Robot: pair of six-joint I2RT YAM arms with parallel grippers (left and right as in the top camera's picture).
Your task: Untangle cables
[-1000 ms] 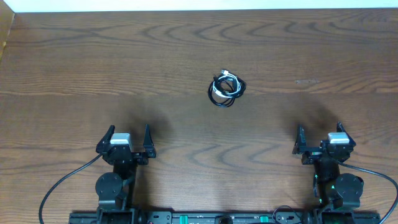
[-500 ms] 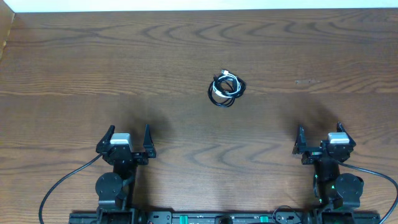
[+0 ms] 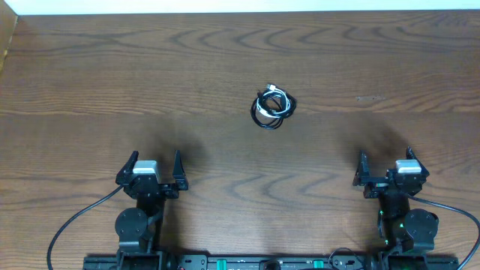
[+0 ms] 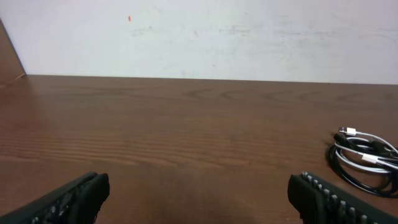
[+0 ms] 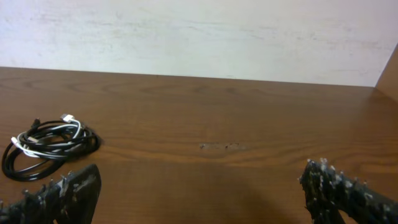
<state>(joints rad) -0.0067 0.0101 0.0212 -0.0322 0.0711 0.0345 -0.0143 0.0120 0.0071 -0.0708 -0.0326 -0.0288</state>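
Cables (image 3: 272,109) knotted in one small black-and-white bundle, middle of table (image 3: 90,75), toward far edge. Left gripper (image 3: 156,161) and right gripper (image 3: 385,161) at table's near edge, well apart from bundle, fingers spread wide, holding nothing. Likely ready pose, one per side for pulling strands apart. Untangling not yet begun.

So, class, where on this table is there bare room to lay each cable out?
The dark wooden table is bare left and right of the tangled black-and-white cable coil, and between it and the open left gripper and right gripper. Only the coil's own spot is crowded.
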